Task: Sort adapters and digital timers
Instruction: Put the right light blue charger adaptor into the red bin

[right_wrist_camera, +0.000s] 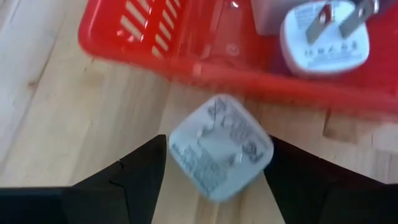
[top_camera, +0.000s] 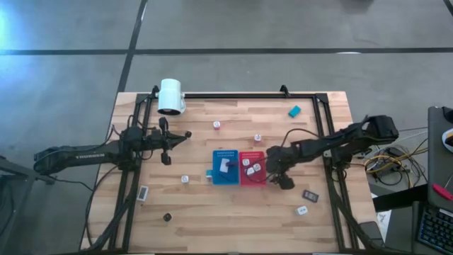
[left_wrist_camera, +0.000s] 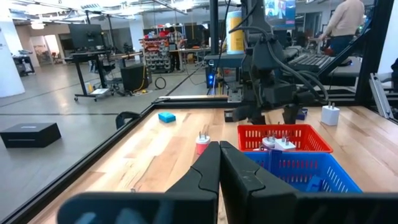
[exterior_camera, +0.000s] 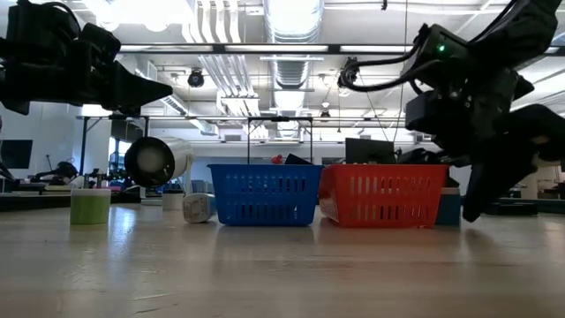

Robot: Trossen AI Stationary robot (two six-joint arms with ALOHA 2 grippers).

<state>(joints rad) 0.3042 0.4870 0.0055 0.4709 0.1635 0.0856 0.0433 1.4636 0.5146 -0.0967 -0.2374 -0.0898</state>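
A blue tray (top_camera: 226, 166) and a red tray (top_camera: 253, 168) stand side by side at mid-table. The red tray holds white adapters (right_wrist_camera: 323, 37). My right gripper (right_wrist_camera: 214, 171) points down just right of the red tray (right_wrist_camera: 186, 56) and is closing on a white adapter (right_wrist_camera: 221, 146). My left gripper (top_camera: 185, 134) is shut and empty, raised over the table's left part; it also shows in the left wrist view (left_wrist_camera: 219, 149). Loose adapters (top_camera: 216, 125) (top_camera: 257, 137) (top_camera: 185, 180) and timers (top_camera: 294, 110) (top_camera: 144, 192) (top_camera: 310, 195) lie on the table. My right gripper is about to pinch the white adapter by two opposite sides (right_wrist_camera: 176, 144) between its two fingers. The fingers come from above, pointing down. The adapter's printed face is turned up toward the wrist camera. It sits just outside the red tray's wall; whether it rests on the table I cannot tell.
A big white cylinder (top_camera: 170, 96) lies at the far left corner. A black frame (top_camera: 233, 95) runs along the table's edges. A small white piece (top_camera: 302, 210) and a dark piece (top_camera: 168, 217) lie near the front. A green and white adapter shows in the low view.
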